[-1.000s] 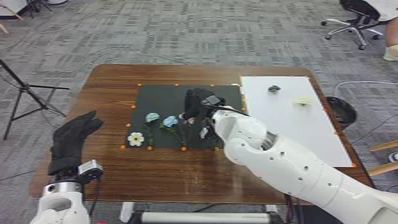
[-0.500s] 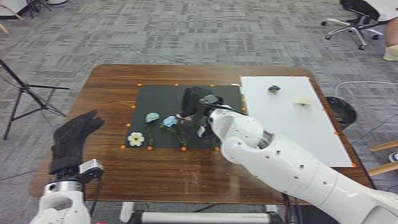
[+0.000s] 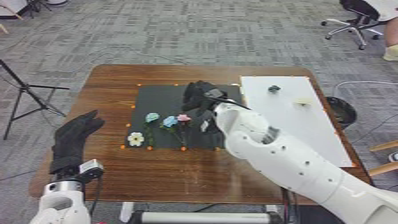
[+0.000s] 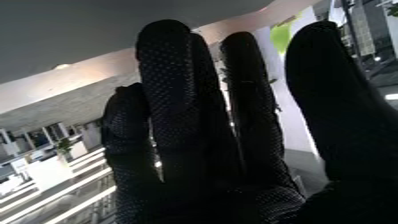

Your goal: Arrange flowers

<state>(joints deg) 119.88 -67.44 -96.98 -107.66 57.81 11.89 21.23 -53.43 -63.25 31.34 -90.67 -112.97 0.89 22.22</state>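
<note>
My right hand [image 3: 201,96] is over the upper right part of the black mat [image 3: 160,95] in the head view. In the right wrist view the same hand [image 4: 191,150] has its fingers straight, with nothing held. Below and left of it on the mat lie a pink flower [image 3: 184,118], a blue flower [image 3: 170,121] beside it, a pale blue flower [image 3: 152,117] with a green stem, and a white flower [image 3: 136,139] at the lower left. My left hand [image 3: 74,135] is mostly closed at the table's left edge, away from the flowers.
On the white board [image 3: 298,135] at the right are a small dark green item [image 3: 274,89] and a pale yellow item [image 3: 303,101]. The brown table [image 3: 178,175] extends around the mat. A black bin [image 3: 342,111] stands beyond its right edge, a tripod [image 3: 28,92] to the left.
My right hand has shifted slightly up and right, away from the flowers, and the pink flower now shows fully beside the blue one. The left arm has stayed still.
</note>
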